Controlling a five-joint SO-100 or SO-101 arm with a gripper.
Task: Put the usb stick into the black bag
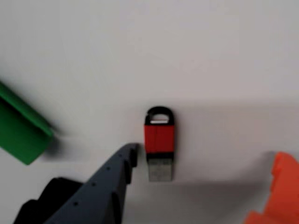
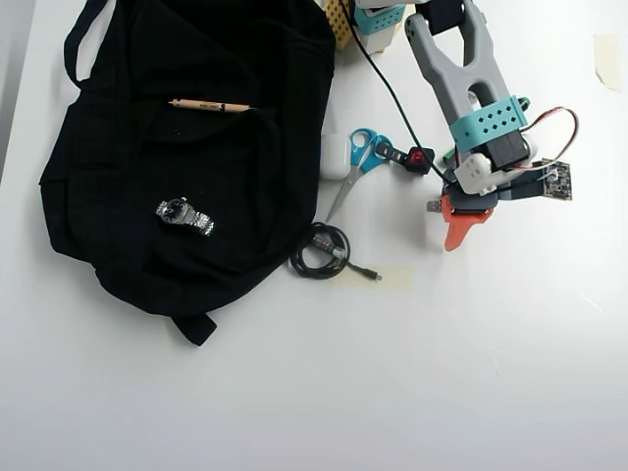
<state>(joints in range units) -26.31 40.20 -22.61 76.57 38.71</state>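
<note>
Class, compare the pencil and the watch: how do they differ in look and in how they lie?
The pencil is long, thin and tan; the watch is short, chunky and silver with a dark round face. The pencil lies nearly level across the overhead view, near the bag's upper part; the watch lies slanted, lower down. Both rest on top of the black bag, not inside it.

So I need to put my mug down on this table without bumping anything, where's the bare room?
In the overhead view the whole lower stretch of the white table, below the black bag and the coiled cable, is bare, as is the right side beyond the gripper. It is crowded between bag and arm: scissors, a black block with a red button and the usb stick.
</note>
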